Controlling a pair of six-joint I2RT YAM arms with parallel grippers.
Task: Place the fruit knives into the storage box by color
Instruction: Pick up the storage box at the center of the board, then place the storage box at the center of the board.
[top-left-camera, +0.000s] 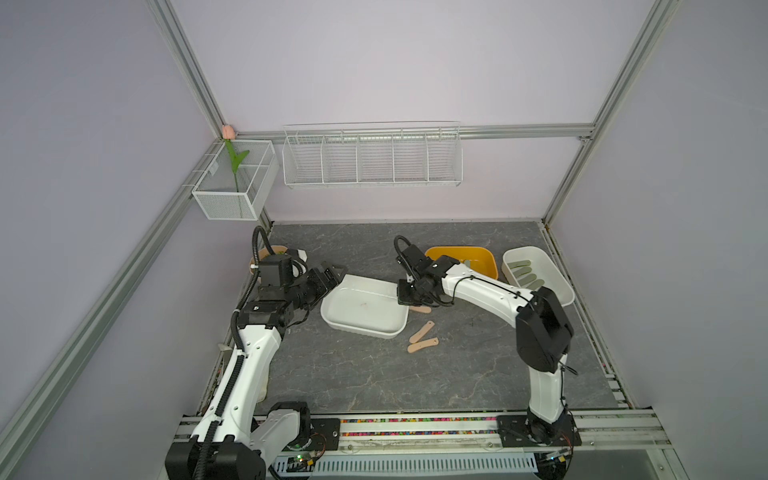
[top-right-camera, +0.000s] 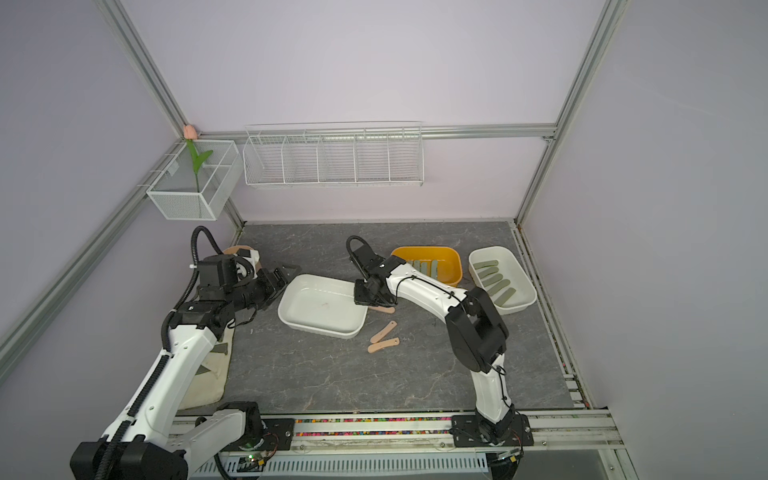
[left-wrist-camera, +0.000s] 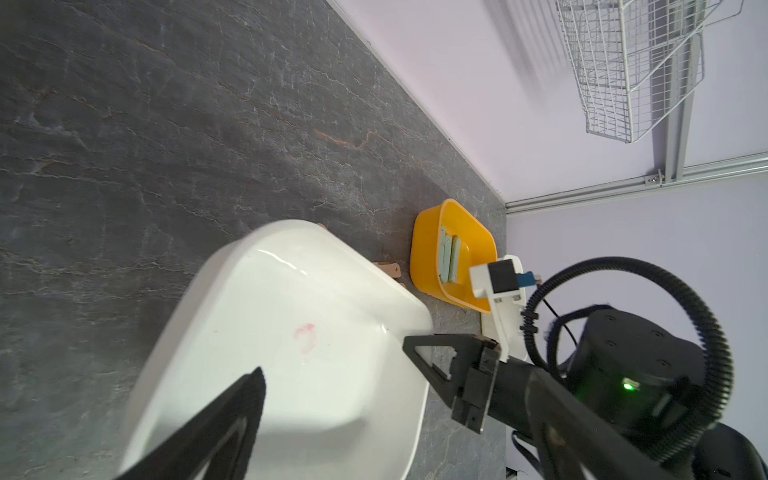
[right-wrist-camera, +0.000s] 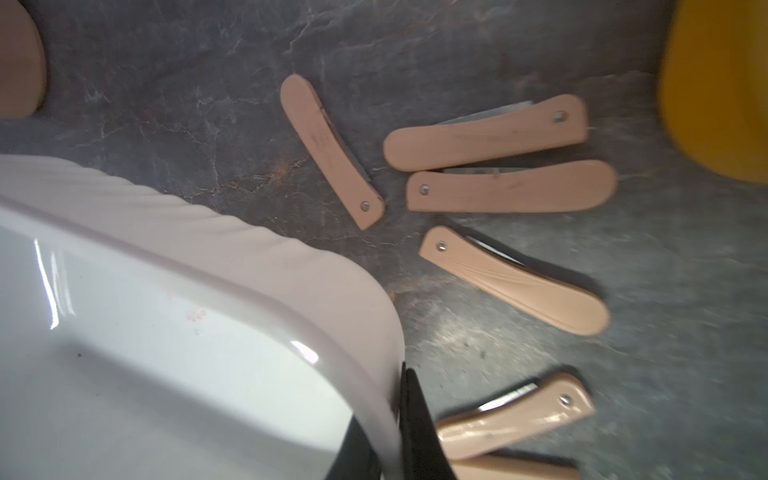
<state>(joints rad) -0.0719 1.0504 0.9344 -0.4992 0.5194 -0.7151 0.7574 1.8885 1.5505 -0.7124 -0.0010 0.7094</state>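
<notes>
Several peach-pink fruit knives (right-wrist-camera: 511, 187) lie folded on the grey table beside an empty white storage box (top-left-camera: 332, 311); in both top views three of them show (top-left-camera: 423, 345) (top-right-camera: 383, 345). My right gripper (right-wrist-camera: 395, 424) is shut on that box's far-right rim, one finger inside and one outside. My left gripper (left-wrist-camera: 332, 356) hangs open over the box's left end (left-wrist-camera: 291, 291), holding nothing. A yellow box (top-left-camera: 486, 259) holds mint-teal knives (left-wrist-camera: 449, 259). A second white box (top-left-camera: 557, 282) holds olive knives (top-right-camera: 494, 280).
A pale glove (top-right-camera: 208, 374) lies under my left arm. A tan round object (top-left-camera: 266, 253) sits at the back left. Wire baskets (top-left-camera: 374, 158) hang on the back wall and the left frame, one with a fake tulip (top-left-camera: 235, 160).
</notes>
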